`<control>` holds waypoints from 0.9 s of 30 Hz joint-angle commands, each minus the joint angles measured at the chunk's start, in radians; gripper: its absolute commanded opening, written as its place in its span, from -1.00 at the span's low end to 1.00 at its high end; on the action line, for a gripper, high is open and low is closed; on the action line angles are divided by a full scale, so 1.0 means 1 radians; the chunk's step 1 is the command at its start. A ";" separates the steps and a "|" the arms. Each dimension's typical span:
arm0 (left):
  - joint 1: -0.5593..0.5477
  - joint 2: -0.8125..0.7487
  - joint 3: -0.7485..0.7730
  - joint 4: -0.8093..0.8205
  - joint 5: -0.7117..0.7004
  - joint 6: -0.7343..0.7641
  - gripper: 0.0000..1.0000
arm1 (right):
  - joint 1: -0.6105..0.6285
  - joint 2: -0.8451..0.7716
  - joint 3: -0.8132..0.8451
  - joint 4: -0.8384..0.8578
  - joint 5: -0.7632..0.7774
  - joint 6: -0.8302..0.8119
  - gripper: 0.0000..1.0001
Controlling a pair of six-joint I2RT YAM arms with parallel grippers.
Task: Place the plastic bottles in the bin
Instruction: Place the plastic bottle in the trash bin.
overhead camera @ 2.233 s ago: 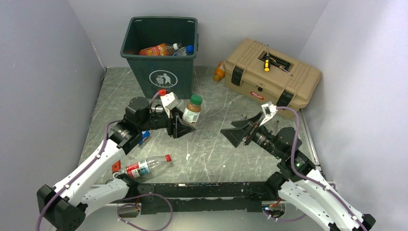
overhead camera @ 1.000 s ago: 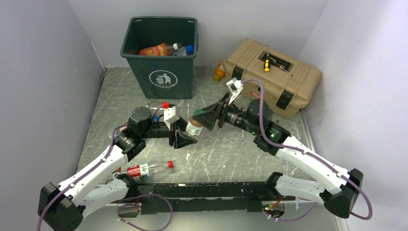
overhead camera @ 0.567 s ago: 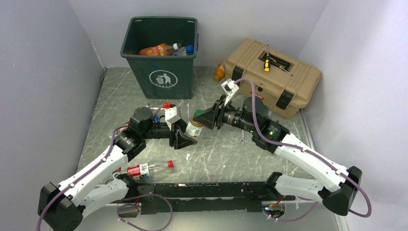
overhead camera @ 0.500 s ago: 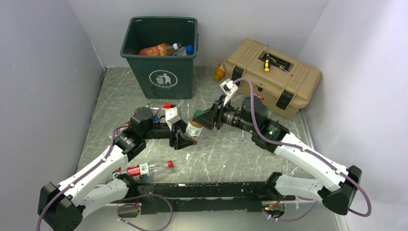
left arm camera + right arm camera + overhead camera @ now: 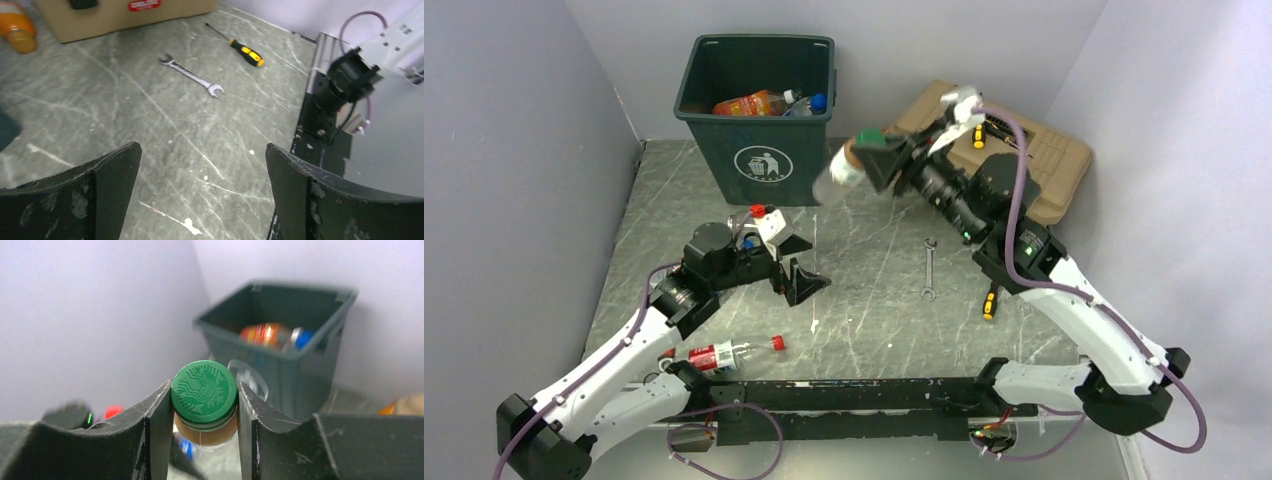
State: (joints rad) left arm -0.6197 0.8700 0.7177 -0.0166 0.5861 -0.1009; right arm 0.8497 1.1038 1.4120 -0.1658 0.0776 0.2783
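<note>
Two robot arms reach over the grey worktop point(image 5: 864, 310). The right hand point(image 5: 876, 158) is up in the air, just to the right of the dark green bin point(image 5: 759, 42) and in front of the tan toolbox point(image 5: 1049, 150). Its two fingers point(image 5: 157, 415) are squeezed onto a green-capped bottle point(image 5: 836, 173), one on each side of the top. The bottle lies on its side in the hand, with its bottom end pointing at the bin. It looks blurry in the top view. There it shows beside the bin's front right corner.

Some bottles are inside the bin. One is an orange drink bottle point(image 5: 749, 103), and next to it is a blue-capped bottle point(image 5: 814, 102).

The left hand point(image 5: 802, 262) is well above the worktop, in front of the bin. Its fingers point(image 5: 320, 195) are spread wide apart and hold nothing. A red-capped bottle point(image 5: 724, 352) lies flat on the worktop near the left arm, well apart from the bin. A small orange bottle point(image 5: 15, 30) is just beside the toolbox.

A wrench point(image 5: 929, 268) and a yellow-handled screwdriver point(image 5: 989, 300) lie on the worktop near the right arm.
</note>
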 commanded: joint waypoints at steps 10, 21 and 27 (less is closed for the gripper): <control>0.002 -0.148 -0.004 -0.011 -0.408 0.042 0.99 | -0.271 0.512 0.518 0.439 0.035 -0.045 -1.00; 0.005 -0.116 0.018 -0.057 -0.451 0.055 0.99 | -0.344 0.924 0.833 0.606 -0.101 0.013 -1.00; 0.005 -0.109 0.026 -0.071 -0.475 0.064 0.99 | -0.324 1.054 0.939 0.488 -0.027 -0.124 -1.00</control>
State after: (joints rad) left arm -0.6186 0.7612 0.7223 -0.0956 0.1398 -0.0620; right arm 0.5087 2.1464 2.2707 0.3214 0.0189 0.2512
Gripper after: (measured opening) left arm 0.995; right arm 0.453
